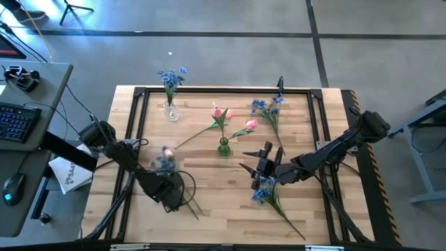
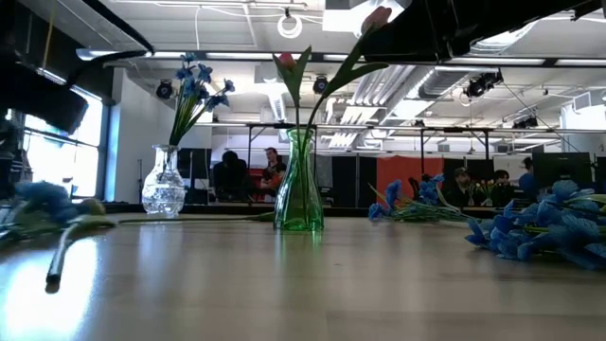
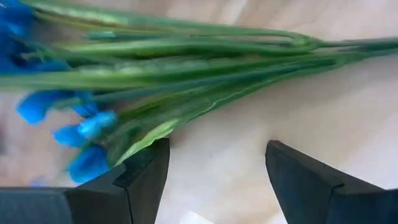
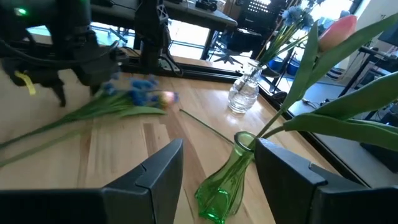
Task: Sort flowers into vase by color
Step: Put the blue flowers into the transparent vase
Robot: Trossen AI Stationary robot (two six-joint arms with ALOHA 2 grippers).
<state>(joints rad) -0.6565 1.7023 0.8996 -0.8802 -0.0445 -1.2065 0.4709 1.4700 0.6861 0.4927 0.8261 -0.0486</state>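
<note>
Bright ceiling strips [image 2: 312, 59] glare overhead; blue flowers [image 3: 81, 127] blur near the left gripper [image 3: 217, 180]; tabletop [image 2: 284, 284] shines.

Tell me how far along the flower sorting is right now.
Partly done. The clear vase holds one blue spray; the green vase holds two pink tulips. In hand: the left pincer, open, is over a blue bunch on the table. Left: blue sprays near the far edge and by the right pincer, which is open.

Open tabletop [image 1: 209, 192] between the left gripper [image 1: 169, 192] and right gripper [image 1: 263, 167]; behind it stand the green vase [image 1: 224, 146] and clear vase [image 1: 171, 110], with loose blue sprays [image 1: 268, 108] at the right side.
</note>
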